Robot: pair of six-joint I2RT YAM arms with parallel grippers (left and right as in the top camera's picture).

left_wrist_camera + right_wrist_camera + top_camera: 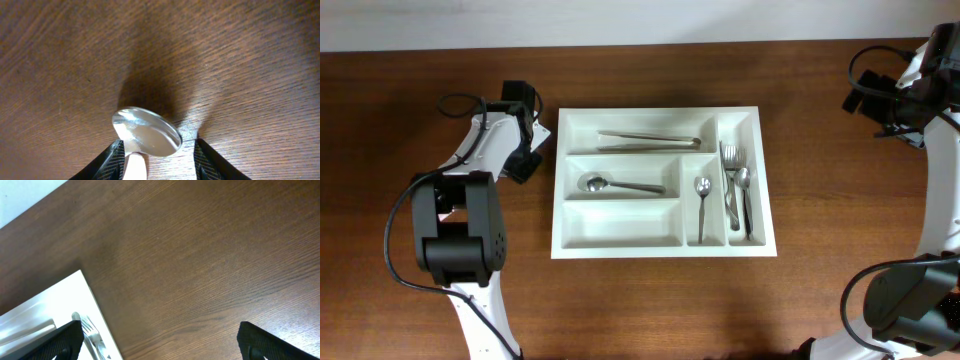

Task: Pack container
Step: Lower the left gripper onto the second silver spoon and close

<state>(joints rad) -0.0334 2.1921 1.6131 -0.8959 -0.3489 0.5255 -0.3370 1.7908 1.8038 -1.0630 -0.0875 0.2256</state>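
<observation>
Both pincers: the left pincer (159, 149) is partly open around a spoon (146, 131); the right pincer (160, 327) is spread wide apart, with nothing between its fingers (60, 340).
Grip: the spoon is not yet taken; the fingers stand apart around its neck, with the bowl pointing forward, judged so that it can be carried and laid flat in a slot.
Left pincer's place: it is held over the worktop (820, 300), just beside the left wall of the container (658, 251), judged as reaching for the spoon.
Right pincer's place: it is parked near the far right corner, well apart from the cutlery, presumably so that the left arm is not obstructed.
Container: it is set mid-worktop. Tongs (650, 140) are laid in the top long compartment, a large spoon (618, 185) in the middle one, and a small spoon (702, 200) and forks (730, 160) in the narrow ones. The bottom long compartment is seen bare.
Hidden: the spoon's handle is cut off by the frame edge. From overhead it cannot be made out under the arm.
</observation>
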